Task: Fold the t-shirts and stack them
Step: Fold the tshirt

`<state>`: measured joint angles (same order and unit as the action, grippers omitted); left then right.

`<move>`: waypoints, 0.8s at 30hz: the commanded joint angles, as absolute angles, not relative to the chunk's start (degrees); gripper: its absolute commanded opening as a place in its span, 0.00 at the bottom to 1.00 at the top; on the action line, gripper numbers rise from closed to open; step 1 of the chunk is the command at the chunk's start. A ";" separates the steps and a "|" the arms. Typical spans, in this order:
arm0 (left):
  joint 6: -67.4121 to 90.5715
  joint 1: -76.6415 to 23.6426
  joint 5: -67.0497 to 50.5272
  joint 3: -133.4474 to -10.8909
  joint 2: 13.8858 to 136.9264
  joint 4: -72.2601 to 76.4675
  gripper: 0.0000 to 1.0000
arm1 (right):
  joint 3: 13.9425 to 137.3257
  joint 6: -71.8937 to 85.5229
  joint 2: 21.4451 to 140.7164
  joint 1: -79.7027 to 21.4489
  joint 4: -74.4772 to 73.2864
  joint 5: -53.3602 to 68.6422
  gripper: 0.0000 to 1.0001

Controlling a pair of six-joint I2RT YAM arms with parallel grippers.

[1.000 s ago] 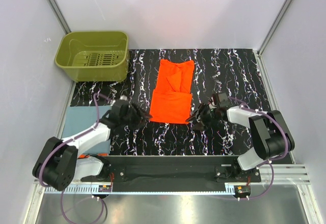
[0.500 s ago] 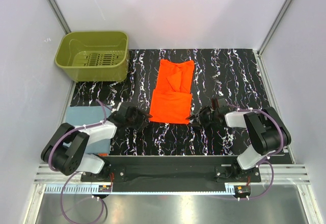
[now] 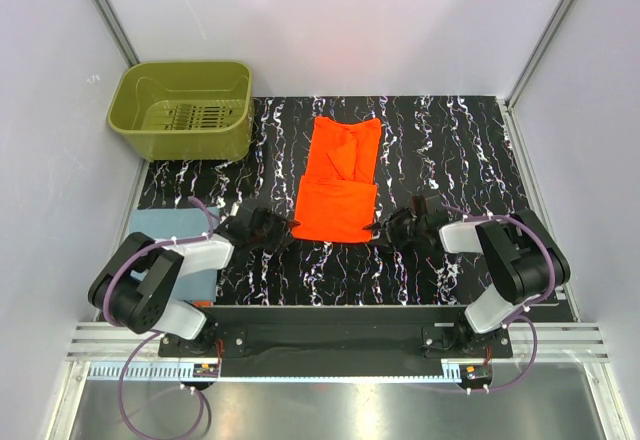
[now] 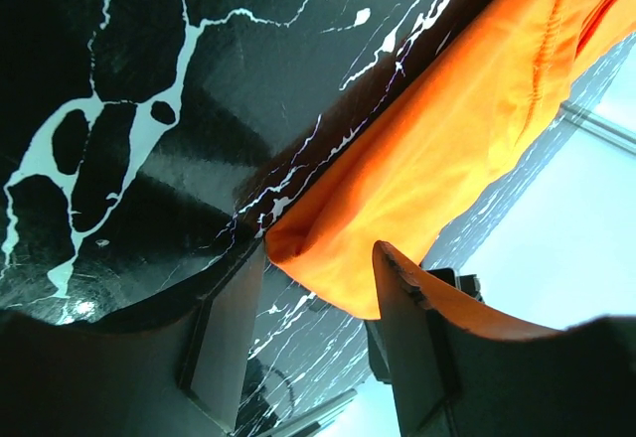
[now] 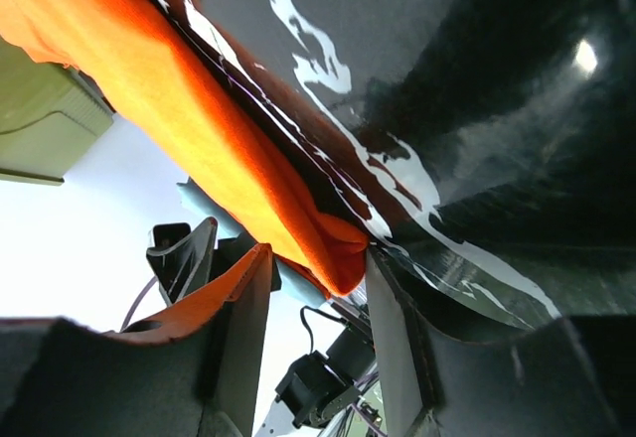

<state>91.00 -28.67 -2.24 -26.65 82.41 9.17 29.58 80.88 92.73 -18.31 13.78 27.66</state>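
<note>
Jaws of the left gripper (image 4: 316, 308) and right gripper (image 5: 316, 308) stand spread, each straddling one near corner of the orange shirt (image 3: 338, 180), which lies part-folded on the mat (image 3: 450, 140). Expect light, limp cloth that sags between holds: pinch all layers at the corners, low against the mat. The blue-grey shirt (image 3: 155, 228) lies folded at the left.

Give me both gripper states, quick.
Left gripper: open, fingers on either side of the near left corner of the orange t-shirt.
Right gripper: open, fingers on either side of its near right corner.
</note>
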 commanded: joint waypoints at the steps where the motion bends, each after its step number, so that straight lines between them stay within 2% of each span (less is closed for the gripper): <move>1: 91.40 -28.92 1.06 -26.54 84.72 5.80 0.54 | 29.52 81.57 92.55 -20.47 4.95 23.56 0.50; 10: 90.88 -28.92 0.44 -25.93 85.60 7.12 0.47 | 26.55 81.82 84.55 -21.18 -2.11 19.52 0.58; 17: 89.83 -29.00 0.35 -25.93 86.22 7.47 0.43 | 30.41 82.61 90.87 -21.36 -1.23 18.99 0.57; 24: 90.00 -28.92 -1.67 -25.14 87.36 8.87 0.40 | 28.57 84.99 91.93 -21.71 -0.53 16.97 0.53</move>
<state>91.53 -28.71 -2.66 -26.63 84.99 12.08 30.74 84.55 89.32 -21.02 3.60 24.47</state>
